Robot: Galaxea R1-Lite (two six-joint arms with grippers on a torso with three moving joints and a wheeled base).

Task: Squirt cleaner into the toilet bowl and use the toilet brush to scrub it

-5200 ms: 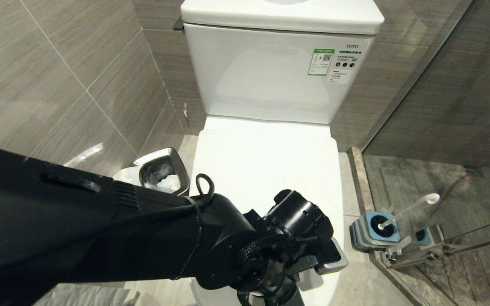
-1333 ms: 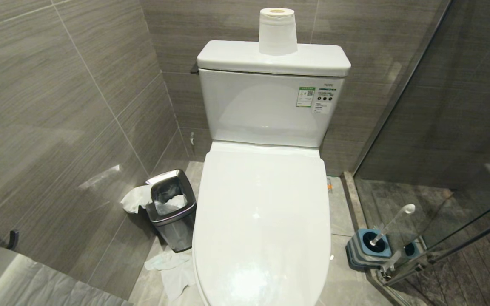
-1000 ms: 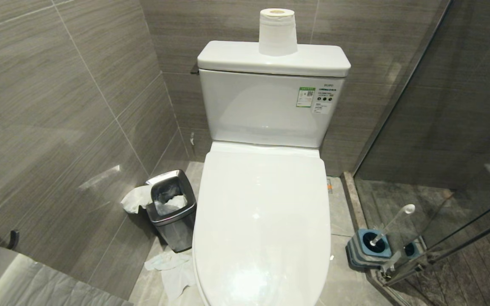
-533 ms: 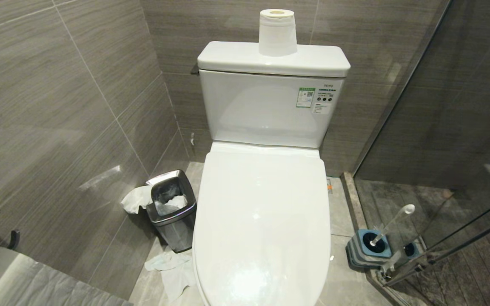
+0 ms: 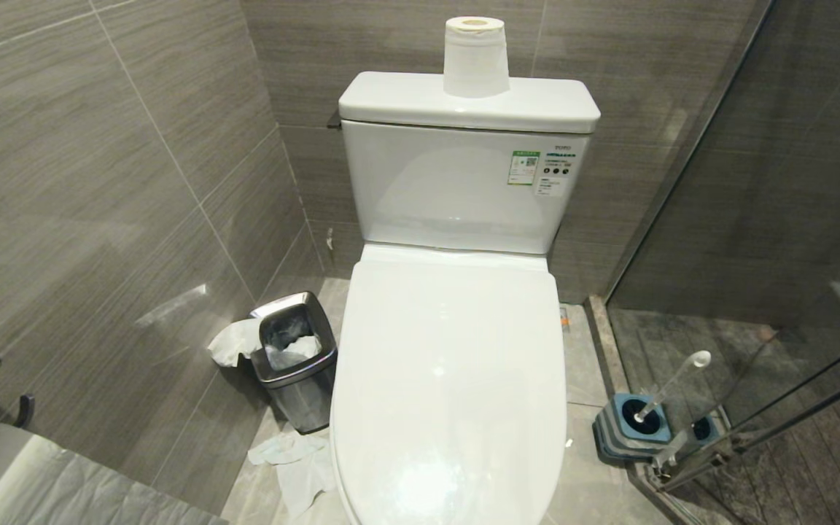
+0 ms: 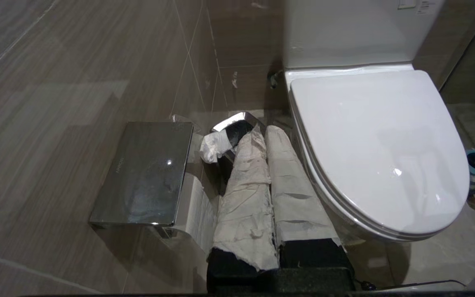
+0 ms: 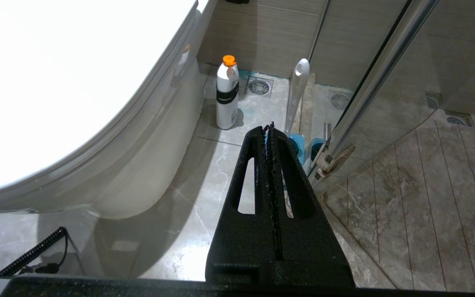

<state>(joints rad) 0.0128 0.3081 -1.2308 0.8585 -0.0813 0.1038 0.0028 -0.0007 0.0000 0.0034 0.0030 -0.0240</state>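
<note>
The toilet brush (image 5: 671, 385) stands right of the toilet bowl (image 5: 449, 379); likely light, stiff, slippery; grip mid-stick; left gripper (image 6: 267, 136) and right gripper (image 7: 269, 130) both pressed together, empty.

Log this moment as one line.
lid down | toilet brush in holder | left gripper shut, empty | right gripper shut, empty

From my head camera the toilet bowl (image 5: 449, 379) fills the centre of the frame, lid down, its tank (image 5: 464, 182) behind it in the upper middle. A paper roll (image 5: 475, 57) stands on the tank's top. At lower left of centre the waste bin (image 5: 294, 364) sits just beside the bowl, with crumpled paper (image 5: 296, 467) on the floor below it (and more paper inside the bin). At lower right the toilet brush (image 5: 671, 386) leans in its holder (image 5: 635, 430), next to the glass partition (image 5: 770, 255).
</note>
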